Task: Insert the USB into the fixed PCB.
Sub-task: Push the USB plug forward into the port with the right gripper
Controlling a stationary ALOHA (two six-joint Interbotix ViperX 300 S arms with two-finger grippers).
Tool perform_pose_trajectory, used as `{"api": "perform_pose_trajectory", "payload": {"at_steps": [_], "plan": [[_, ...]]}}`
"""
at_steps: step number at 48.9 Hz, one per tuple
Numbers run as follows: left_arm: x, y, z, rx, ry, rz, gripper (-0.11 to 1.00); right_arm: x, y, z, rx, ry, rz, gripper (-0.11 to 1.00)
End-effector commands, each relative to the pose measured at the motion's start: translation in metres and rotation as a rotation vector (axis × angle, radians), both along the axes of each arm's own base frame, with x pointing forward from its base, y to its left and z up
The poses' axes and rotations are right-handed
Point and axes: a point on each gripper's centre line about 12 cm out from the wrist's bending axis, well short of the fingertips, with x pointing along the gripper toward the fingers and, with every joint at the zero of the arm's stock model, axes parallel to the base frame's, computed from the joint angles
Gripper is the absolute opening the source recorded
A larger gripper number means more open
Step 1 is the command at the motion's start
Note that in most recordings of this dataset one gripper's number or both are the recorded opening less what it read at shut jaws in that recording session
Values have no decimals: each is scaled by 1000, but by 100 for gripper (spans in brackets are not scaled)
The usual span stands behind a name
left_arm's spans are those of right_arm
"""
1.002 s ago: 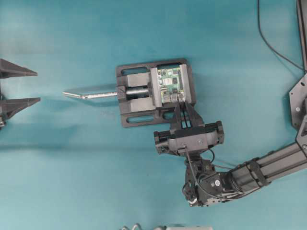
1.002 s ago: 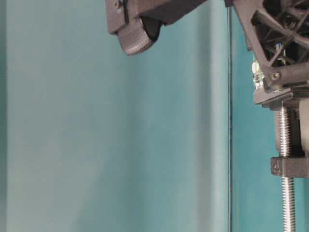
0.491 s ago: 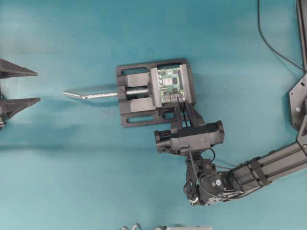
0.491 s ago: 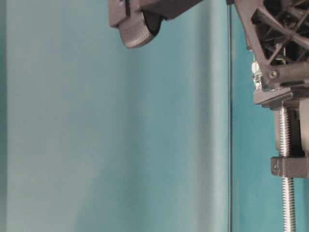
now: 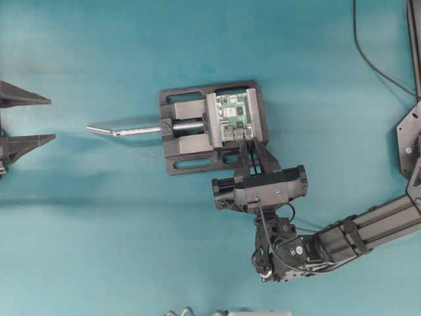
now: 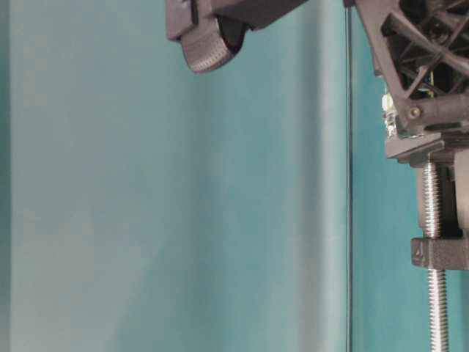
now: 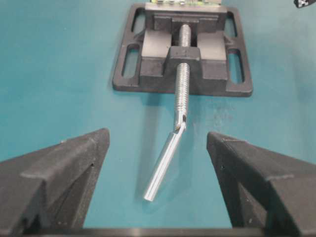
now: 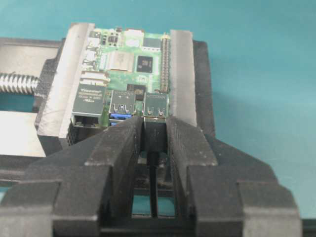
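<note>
We had the right end effector (image 8: 155, 143) right up at the board, its two black fingers (image 8: 118, 148) flanking the USB (image 8: 155, 134); each finger lay along one side of the plug, but whether they pinched it or had slackened off we could not tell. The USB's front end sat at the mouth of a silver port on the near edge of the fixed PCB (image 8: 131, 59), its long axis running straight away from the wrist camera into the board, its thin black cable (image 8: 153, 187) trailing back between the fingers. How deep the plug sat in the port we could not make out. The green board lay flat, clamped between the pale jaw faces of the black vise (image 5: 210, 127). From overhead, the right end effector (image 5: 248, 153) reached up onto the vise's lower right corner, fingers pointing at the board's lower edge. Over on the far left, the left end effector (image 5: 26, 120) stood spread wide, holding nothing, well apart from the vise, with bare teal desk (image 5: 99, 224) between. In its wrist view the left end effector (image 7: 158, 163) framed the vise's silver screw rod (image 7: 181, 74) and bent handle (image 7: 165, 160), which pointed back toward it. Open desk lay all around the vise.
</note>
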Motion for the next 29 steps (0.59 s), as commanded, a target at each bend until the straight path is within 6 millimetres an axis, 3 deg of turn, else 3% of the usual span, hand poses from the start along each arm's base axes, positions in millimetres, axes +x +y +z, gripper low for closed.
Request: {"api": "perform_pose_trajectory", "payload": {"at_steps": [1,9,19,29], "plan": [[2,1,4,5,-10,1,96,4,-13,13,12,-33,-31,26],[2,1,5,6,-11,1,96,4,-13,13,12,-32,-31,42],[2,1,5,5,-12,1,96,4,-9,14,13,-34,-21,42],[2,1,4,6,-10,0,96,1,10,17,20,-43,28,43]]}}
